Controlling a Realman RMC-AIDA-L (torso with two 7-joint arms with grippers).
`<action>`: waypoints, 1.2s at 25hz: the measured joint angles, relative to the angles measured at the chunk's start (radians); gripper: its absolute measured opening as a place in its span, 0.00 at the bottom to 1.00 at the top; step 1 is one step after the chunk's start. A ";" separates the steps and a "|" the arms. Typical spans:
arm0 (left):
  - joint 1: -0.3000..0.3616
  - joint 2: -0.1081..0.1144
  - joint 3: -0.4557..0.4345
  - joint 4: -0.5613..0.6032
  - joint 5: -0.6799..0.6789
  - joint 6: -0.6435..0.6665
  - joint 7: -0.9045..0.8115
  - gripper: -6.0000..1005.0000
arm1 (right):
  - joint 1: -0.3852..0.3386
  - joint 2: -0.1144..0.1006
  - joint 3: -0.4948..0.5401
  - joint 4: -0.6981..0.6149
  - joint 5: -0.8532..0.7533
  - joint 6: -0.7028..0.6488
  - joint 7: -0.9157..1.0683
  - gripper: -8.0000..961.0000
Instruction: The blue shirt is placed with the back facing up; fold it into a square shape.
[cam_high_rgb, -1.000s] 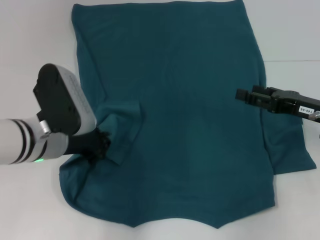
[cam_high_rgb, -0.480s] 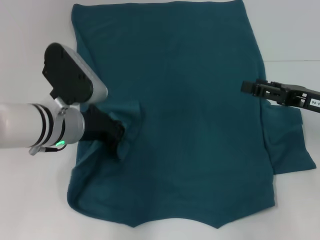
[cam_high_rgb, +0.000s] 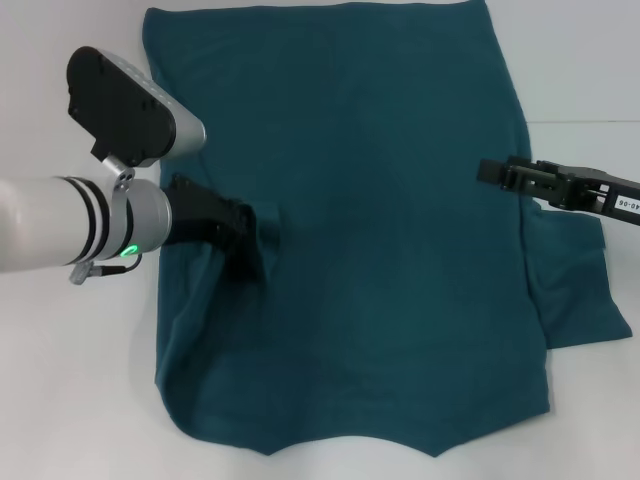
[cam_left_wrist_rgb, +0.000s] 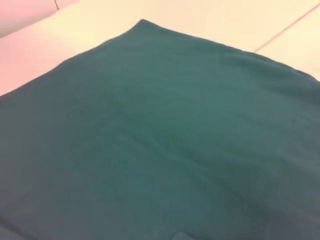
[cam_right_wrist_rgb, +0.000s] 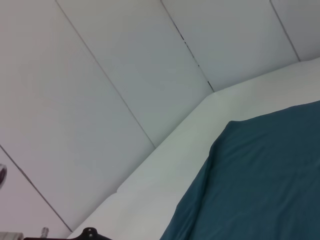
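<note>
Your large dark teal-blue cotton T-shirt (cam_high_rgb: 380, 230) lies spread flat on the white table (cam_high_rgb: 60, 400), plain side up, filling most of the head view. Your left gripper (cam_high_rgb: 238, 245) sits over the shirt's left side, its black fingers pinched on a bunched fold of the fabric that has been drawn inward across the body, so the cloth puckers into creases around the grip. Below that, the shirt's left edge runs down to the near shoulder and neckline. Your right gripper (cam_high_rgb: 490, 172) reaches in from the right, over the shirt's right edge; you cannot tell from these views whether its fingers are apart or together. Just beneath it, the right sleeve (cam_high_rgb: 575, 290) lies flat, sticking out past the shirt's side.
</note>
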 joint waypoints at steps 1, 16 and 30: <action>-0.004 0.000 -0.001 -0.004 0.000 -0.005 -0.006 0.06 | -0.001 0.001 0.003 0.000 0.000 -0.001 0.000 0.86; -0.026 0.005 0.017 -0.016 0.030 0.011 -0.080 0.06 | 0.000 -0.001 0.016 0.000 0.003 0.003 0.000 0.85; -0.020 0.008 0.004 0.023 0.082 0.246 -0.055 0.06 | 0.002 -0.001 0.021 -0.043 0.003 0.007 0.000 0.85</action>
